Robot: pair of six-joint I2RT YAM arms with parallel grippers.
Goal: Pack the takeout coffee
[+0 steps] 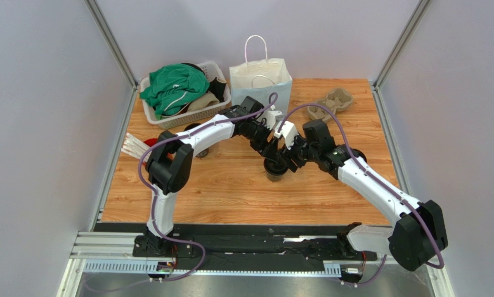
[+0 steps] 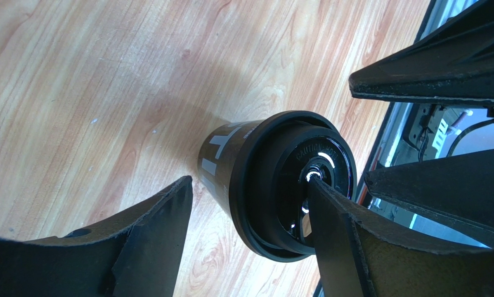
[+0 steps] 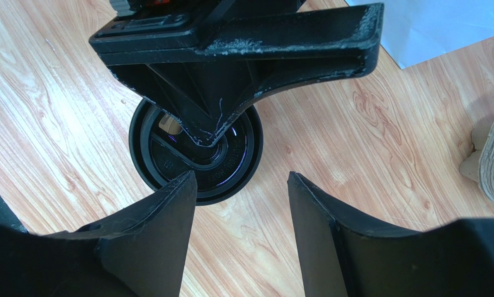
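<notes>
A: Black coffee cup [image 1: 274, 168], where?
B: Standing mid-frame in the top view, on the wooden table [image 1: 230, 192].
A: Grippers?
B: Left gripper [image 2: 248, 182] spread wide over its lid [image 2: 261, 185], gripping nothing; right gripper [image 3: 242, 179] agape beside it, empty.

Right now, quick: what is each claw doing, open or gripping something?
Left gripper: open, one finger over the lid of the black coffee cup.
Right gripper: open, holding nothing.
</notes>
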